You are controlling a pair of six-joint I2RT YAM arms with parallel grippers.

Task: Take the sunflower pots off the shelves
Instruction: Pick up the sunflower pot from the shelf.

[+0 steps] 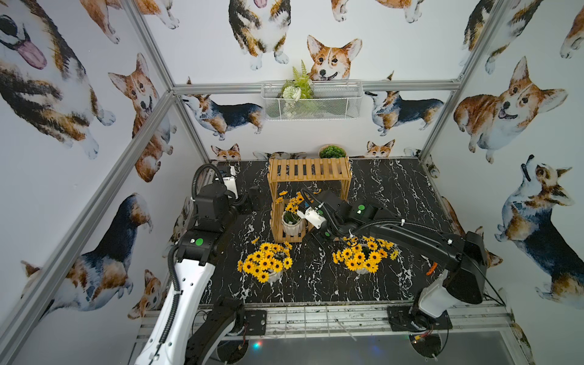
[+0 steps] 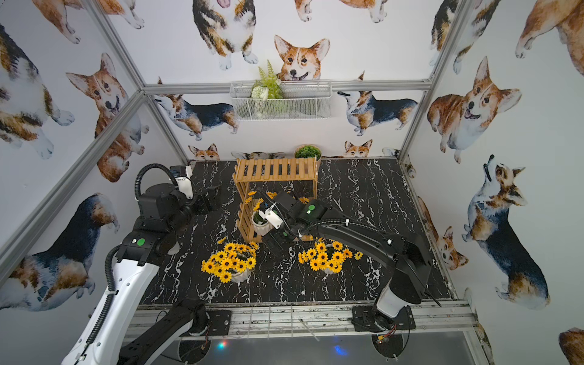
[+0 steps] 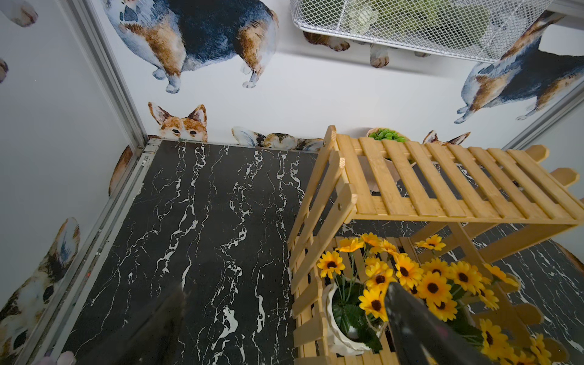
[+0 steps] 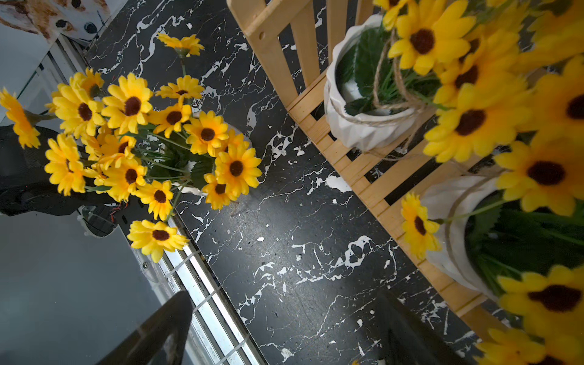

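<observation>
Left arm (image 1: 186, 284): idle beside the shelves (image 1: 309, 170); left gripper (image 3: 281, 331) fingers wide, empty, likely leaving room.
Right gripper (image 4: 284, 338): fingers wide, empty, at the shelves' lower tier, seemingly lining up a grab.
Sunflower pots (image 4: 363, 126): 2 on that tier; 2 before the shelves, already off.

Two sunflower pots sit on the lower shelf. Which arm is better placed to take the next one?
Right, most likely. The right hand is open at the open front of the shelves, with both pots close in its wrist view. The left hand sits off to the side, behind the side slats.
</observation>
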